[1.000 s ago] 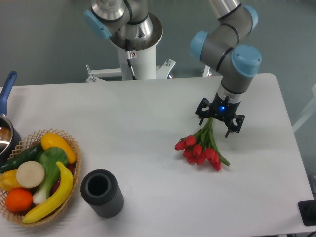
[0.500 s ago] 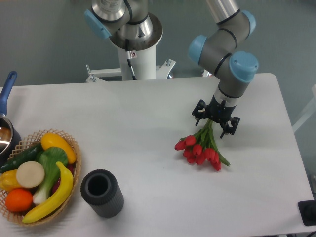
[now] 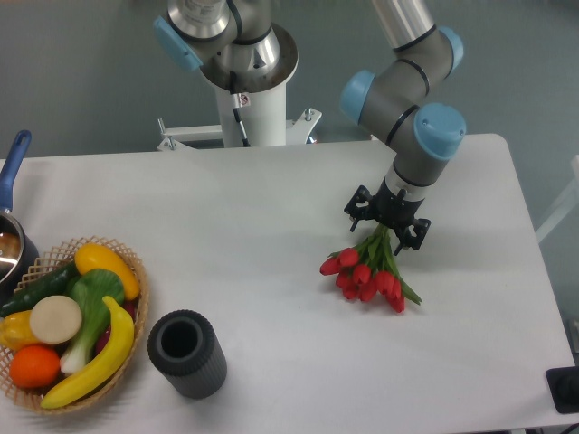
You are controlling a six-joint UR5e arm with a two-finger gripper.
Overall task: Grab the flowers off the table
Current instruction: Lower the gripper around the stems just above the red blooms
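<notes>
The flowers [image 3: 369, 274], a bunch of red tulip buds with green stems and leaves, lie on the white table [image 3: 271, 208] right of centre. The buds point toward the front and the stems run back toward the arm. My gripper [image 3: 386, 219] points down over the stem ends, and its black fingers [image 3: 358, 202] stand spread on either side of the stems. The jaws look open and nothing is lifted. The stem tips are hidden under the gripper.
A wicker basket [image 3: 132, 271] with plastic fruit and vegetables sits at the front left. A dark ribbed cylinder [image 3: 186, 353] stands just right of it. A pot with a blue handle [image 3: 13, 167] is at the left edge. The robot base [image 3: 251, 99] stands behind the table.
The gripper has shifted a little to the left and turned slightly over the stem ends. The flowers have not moved.
</notes>
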